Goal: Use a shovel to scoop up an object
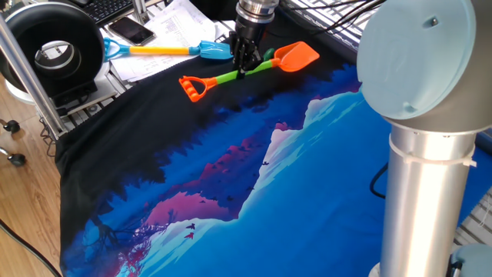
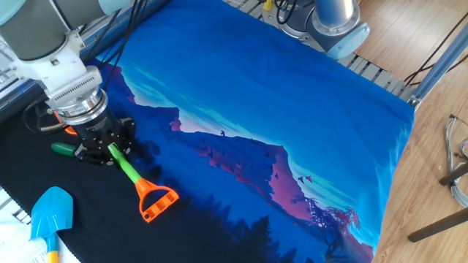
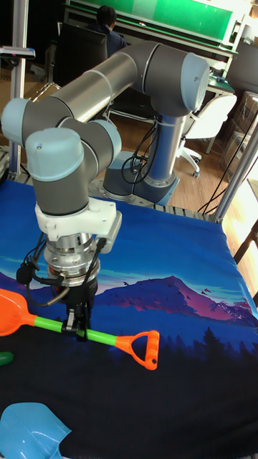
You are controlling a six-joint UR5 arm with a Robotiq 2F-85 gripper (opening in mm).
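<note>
My gripper point(image 1: 241, 69) is shut on the lime-green shaft of the shovel point(image 1: 223, 77), pointing straight down near the far edge of the cloth. The orange blade point(image 1: 297, 55) points right in one fixed view and the orange D-handle point(image 1: 190, 87) points left. In the tall fixed view the shovel point(image 3: 107, 338) hangs level in the gripper point(image 3: 77, 331), its blade point(image 3: 13, 313) at the left edge. The object point(image 2: 63, 148), small and dark green, lies on the black cloth just beside the gripper point(image 2: 111, 150); it also shows as the object point(image 3: 3, 357) below the blade.
A blue-bladed shovel with a yellow shaft point(image 1: 173, 51) lies behind on papers, its blade point(image 2: 50, 212) near the cloth's corner. A black round device point(image 1: 52, 52) and a phone point(image 1: 131, 31) sit at the back left. The arm's grey column point(image 1: 427, 154) fills the right foreground.
</note>
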